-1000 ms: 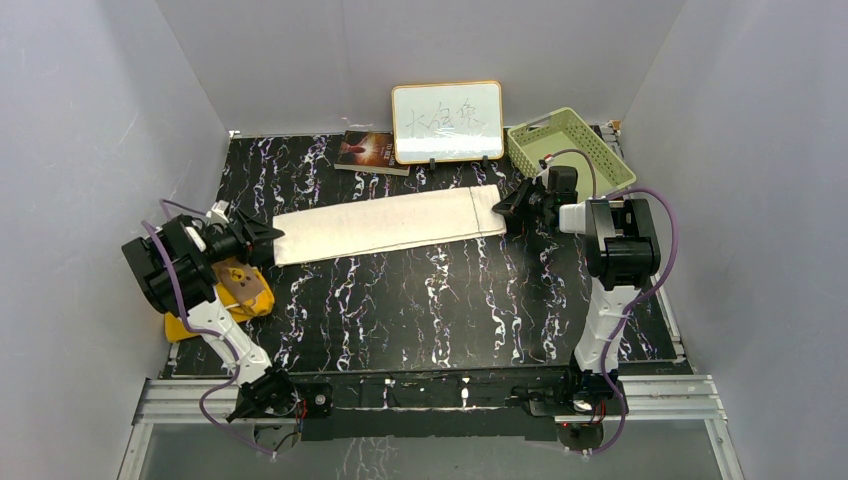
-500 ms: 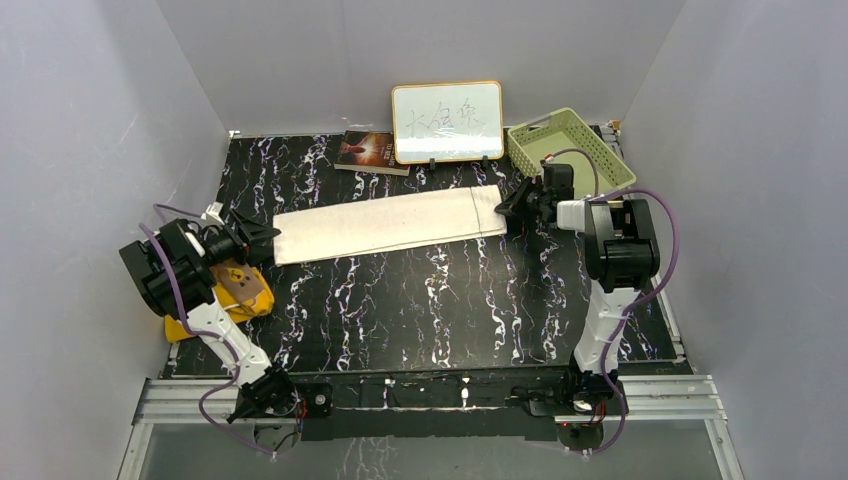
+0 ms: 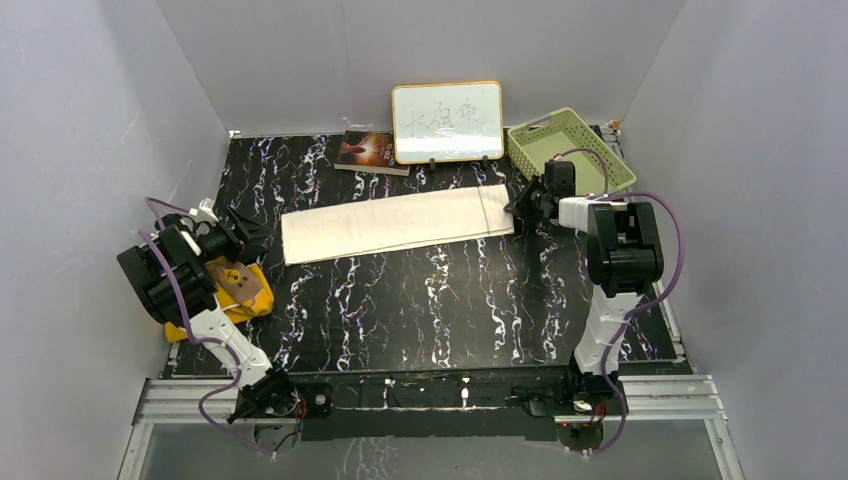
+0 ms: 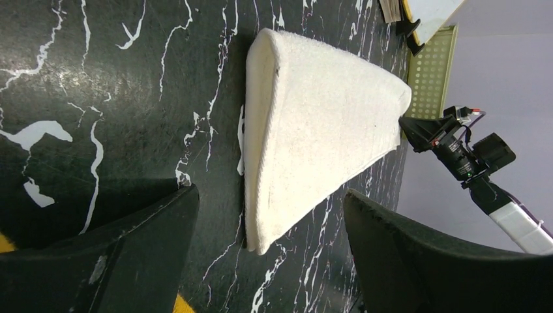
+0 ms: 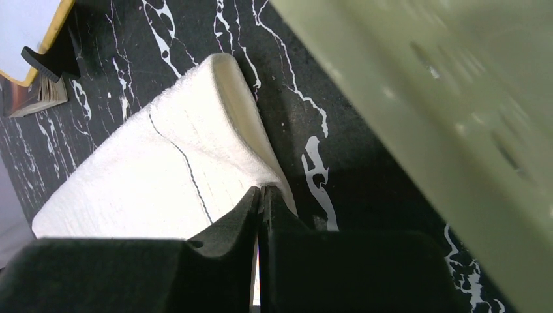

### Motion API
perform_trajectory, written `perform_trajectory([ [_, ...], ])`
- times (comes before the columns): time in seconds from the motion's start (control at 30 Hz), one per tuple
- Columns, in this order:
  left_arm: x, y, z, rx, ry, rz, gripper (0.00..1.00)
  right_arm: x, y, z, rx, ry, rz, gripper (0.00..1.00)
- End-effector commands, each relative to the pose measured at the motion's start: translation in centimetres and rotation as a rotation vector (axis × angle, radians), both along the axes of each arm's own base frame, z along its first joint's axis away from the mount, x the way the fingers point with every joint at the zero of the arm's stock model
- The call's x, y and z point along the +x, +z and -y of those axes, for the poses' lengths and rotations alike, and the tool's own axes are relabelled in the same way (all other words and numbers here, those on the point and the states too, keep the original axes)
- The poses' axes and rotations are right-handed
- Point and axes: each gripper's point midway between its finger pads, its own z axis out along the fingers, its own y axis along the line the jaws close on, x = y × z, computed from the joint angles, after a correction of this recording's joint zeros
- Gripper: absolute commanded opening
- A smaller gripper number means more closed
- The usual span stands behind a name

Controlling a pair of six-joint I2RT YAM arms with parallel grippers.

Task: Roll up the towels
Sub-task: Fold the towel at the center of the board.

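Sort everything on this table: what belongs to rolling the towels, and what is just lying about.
For the job: cream towel, orange-yellow towel.
Lying about: whiteboard, book, green basket.

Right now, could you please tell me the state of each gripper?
Left gripper: open, holding nothing.
Right gripper: shut on the cream towel, at its end.

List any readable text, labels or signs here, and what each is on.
White-faced board with orange frame: handwritten characters, too faint to read.
Dark-covered book: cover print too small to read.
Orange-yellow cloth towel: small dark mark, blurred.
Nothing quotable.
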Motion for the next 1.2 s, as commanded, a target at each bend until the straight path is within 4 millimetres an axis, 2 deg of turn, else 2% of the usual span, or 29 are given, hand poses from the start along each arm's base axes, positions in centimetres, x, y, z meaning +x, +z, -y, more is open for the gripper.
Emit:
perform_trajectory([
  [0.0, -1.0, -2.3, -1.2, 0.108, 0.029, -0.060, 0.82, -2.0, -3.0, 3.2, -0.121, -0.086, -0.127, 0.00],
  [0.1, -0.9, -3.3, 0.9, 0.093, -0.050, -0.085, 0.82, -2.0, -3.0, 3.0, -0.114, -0.083, -0.123, 0.00],
  [0.2, -1.6, -5.6, 4.2, 0.087, -0.173, -0.174, 0.81, -2.0, -3.0, 2.8, -0.106, -0.076, -0.121, 0.00],
  [0.27, -2.1, -6.8, 5.5, 0.070, -0.227, -0.220, 0.78, -2.0, -2.9, 2.8, -0.101, -0.074, -0.117, 0.00],
  [0.5, -2.5, -7.8, 6.1, 0.055, -0.241, -0.261, 0.77, -1.8, -2.4, 2.3, -0.081, -0.056, -0.094, 0.00],
  [0.63, -2.6, -8.0, 6.3, 0.045, -0.244, -0.272, 0.69, -1.8, -2.4, 2.0, -0.068, -0.047, -0.093, 0.00],
  [0.7, -2.6, -8.0, 6.1, 0.054, -0.238, -0.276, 0.63, -1.8, -2.4, 1.9, -0.064, -0.043, -0.092, 0.00],
  [0.77, -2.6, -8.0, 5.9, 0.068, -0.228, -0.287, 0.51, -1.8, -2.3, 1.9, -0.062, -0.040, -0.089, 0.00],
  [0.83, -2.6, -8.2, 5.4, 0.094, -0.216, -0.311, 0.33, -1.9, -2.5, 1.9, -0.061, -0.038, -0.093, 0.00],
  [0.9, -2.8, -8.5, 4.8, 0.130, -0.201, -0.345, 0.06, -1.9, -2.4, 1.8, -0.060, -0.037, -0.092, 0.00],
  [0.93, -2.8, -8.4, 4.5, 0.146, -0.195, -0.356, 0.00, -1.9, -2.4, 1.8, -0.060, -0.038, -0.092, 0.00],
  [1.0, -2.8, -8.2, 3.6, 0.204, -0.166, -0.383, 0.00, -2.2, -2.3, 0.7, -0.066, -0.014, -0.093, 0.00],
  [1.1, -2.6, -7.2, 0.4, 0.376, -0.067, -0.435, 0.00, -2.2, -1.7, -0.1, -0.088, 0.000, -0.081, 0.00],
  [1.13, -2.5, -6.7, -0.8, 0.437, -0.028, -0.448, 0.00, -2.3, -1.3, -0.7, -0.095, 0.013, -0.073, 0.02],
  [1.17, -2.3, -5.9, -2.0, 0.493, 0.015, -0.457, 0.00, -2.3, -0.9, -1.3, -0.098, 0.030, -0.062, 0.09],
])
